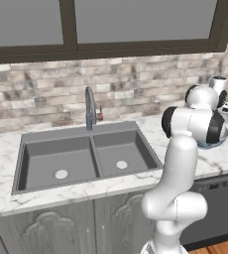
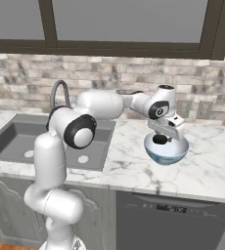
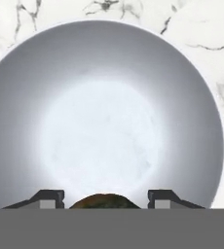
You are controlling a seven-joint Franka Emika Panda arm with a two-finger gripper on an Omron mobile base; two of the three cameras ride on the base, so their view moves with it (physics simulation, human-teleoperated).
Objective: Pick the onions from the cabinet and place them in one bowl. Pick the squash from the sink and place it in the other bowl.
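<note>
I hold the squash (image 3: 103, 200) pinched in the gripper (image 3: 104, 198), poised above the bowl (image 3: 16, 107) on the counter (image 2: 134, 166); with the squash at six o'clock, I should nudge toward twelve, then release low over its centre.

This is a home kitchen. A dark double-basin sink (image 1: 86, 158) with a curved faucet (image 1: 89, 106) is set into a white marble counter (image 2: 207, 171), a brick backsplash (image 1: 46, 96) runs behind it, and a dark-framed window (image 1: 69, 25) sits at twelve o'clock. Panelled grey cabinets (image 1: 46, 230) and a dishwasher (image 2: 173, 219) stand below, with wall outlets (image 2: 204, 109) at three o'clock.
</note>
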